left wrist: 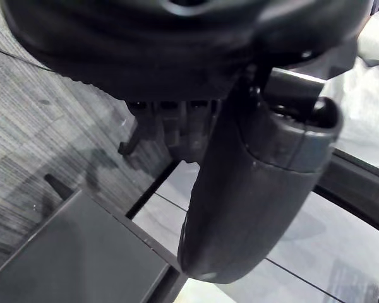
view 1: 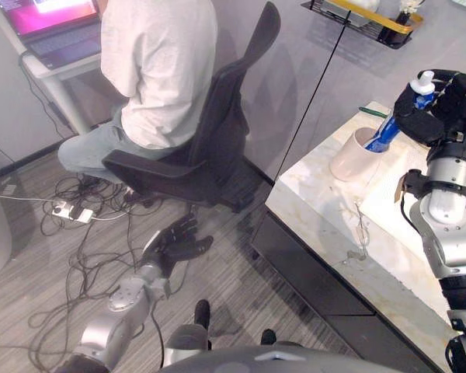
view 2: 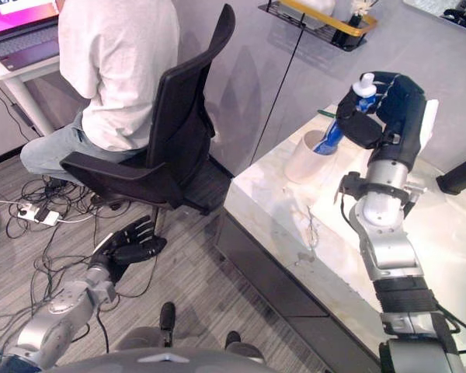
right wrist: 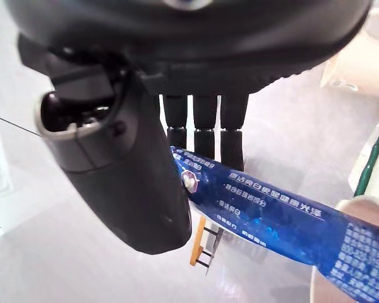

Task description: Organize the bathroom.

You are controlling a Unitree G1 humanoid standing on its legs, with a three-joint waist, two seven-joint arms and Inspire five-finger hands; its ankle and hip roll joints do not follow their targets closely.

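Note:
My right hand (view 1: pixel 444 107) is raised above the back of the marble counter (view 1: pixel 326 214), shut on a blue toothpaste tube (view 1: pixel 384 134) with a white cap. The tube slants down, and its lower end reaches into the mouth of a pale cup (view 1: pixel 352 158) standing on the counter. In the right wrist view the thumb (right wrist: pixel 129 180) and fingers pinch the tube (right wrist: pixel 284 221). My left hand (view 1: pixel 175 242) hangs low over the floor beside the counter, its fingers relaxed and holding nothing.
A green toothbrush (view 1: pixel 373 112) lies behind the cup. A black wire shelf (view 1: pixel 359 17) hangs on the wall above. A person (view 1: pixel 159 62) sits in a black office chair (view 1: pixel 213 136) at far left, with cables and a power strip (view 1: pixel 71 211) on the floor.

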